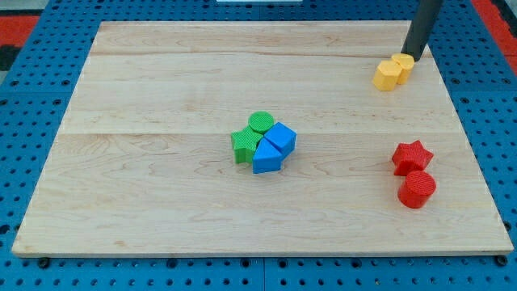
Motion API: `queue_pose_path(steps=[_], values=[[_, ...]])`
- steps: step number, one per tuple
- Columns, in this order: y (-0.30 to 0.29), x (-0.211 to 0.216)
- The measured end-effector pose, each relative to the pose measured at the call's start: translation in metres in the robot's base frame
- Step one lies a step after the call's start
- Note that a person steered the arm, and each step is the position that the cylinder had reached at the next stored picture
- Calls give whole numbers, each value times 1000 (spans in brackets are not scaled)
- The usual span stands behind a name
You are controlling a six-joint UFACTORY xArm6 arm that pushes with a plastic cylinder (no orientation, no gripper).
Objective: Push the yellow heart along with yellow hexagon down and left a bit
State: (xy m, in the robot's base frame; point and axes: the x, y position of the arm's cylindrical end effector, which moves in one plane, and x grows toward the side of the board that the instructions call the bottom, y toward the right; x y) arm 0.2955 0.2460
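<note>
The yellow hexagon (pixel 387 75) and the yellow heart (pixel 403 64) sit touching each other near the board's upper right corner, the heart up and right of the hexagon. My tip (pixel 414 56) stands right against the heart's upper right side. The dark rod rises from there out of the view's top.
A green circle (pixel 260 122), a green star (pixel 244 145), a blue cube (pixel 281 137) and a blue triangle-like block (pixel 266 157) cluster at the board's middle. A red star (pixel 412 156) and a red cylinder (pixel 417 189) sit at the right. The board's right edge (pixel 464 129) is near the yellow blocks.
</note>
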Motion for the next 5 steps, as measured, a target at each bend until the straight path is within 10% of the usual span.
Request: queue_pose_path(steps=[5], values=[[-51, 76]])
